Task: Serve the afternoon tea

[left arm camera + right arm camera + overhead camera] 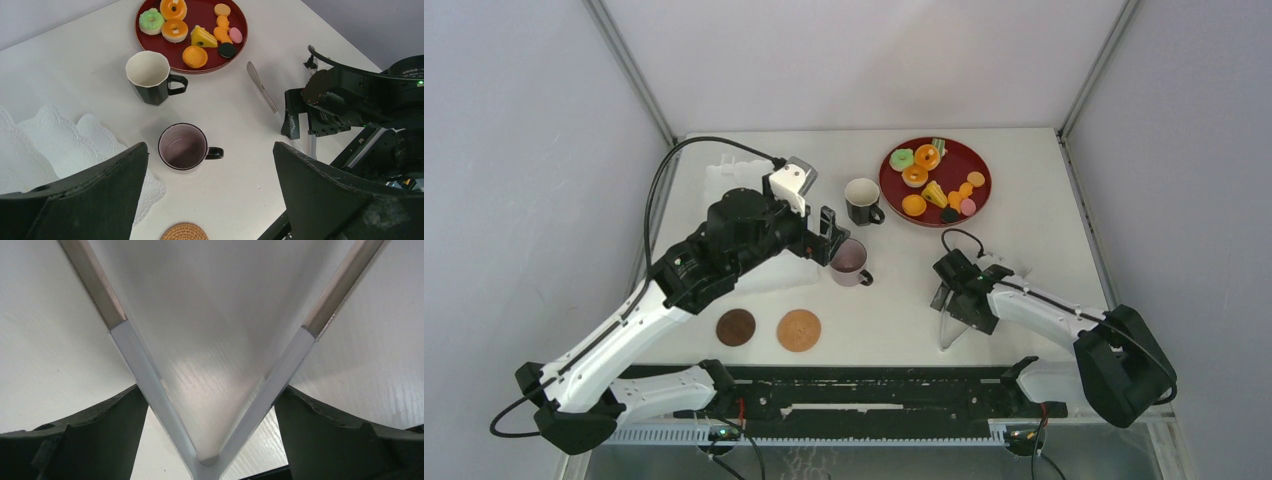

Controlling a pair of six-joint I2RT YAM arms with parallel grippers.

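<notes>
The mauve mug [849,262] stands upright near the table's middle, the black mug [862,200] just behind it. My left gripper [828,236] is open and empty, above and just left of the mauve mug; in the left wrist view the gripper [210,147] has the mug [183,147] below, clear of both fingers. The white stand [45,145] lies under my left arm, mostly hidden from above. Small pastries [915,176] sit on the dark red tray [974,160]. Two coasters [736,327] [799,330] lie near the front. My right gripper [956,298] is open around the metal tongs [135,365].
The tongs [947,325] lie between my right gripper's fingers on the table right of centre; one tip [256,77] reaches toward the tray. The black mug [148,77] stands between the stand and the tray [150,42]. Grey walls enclose the table on three sides.
</notes>
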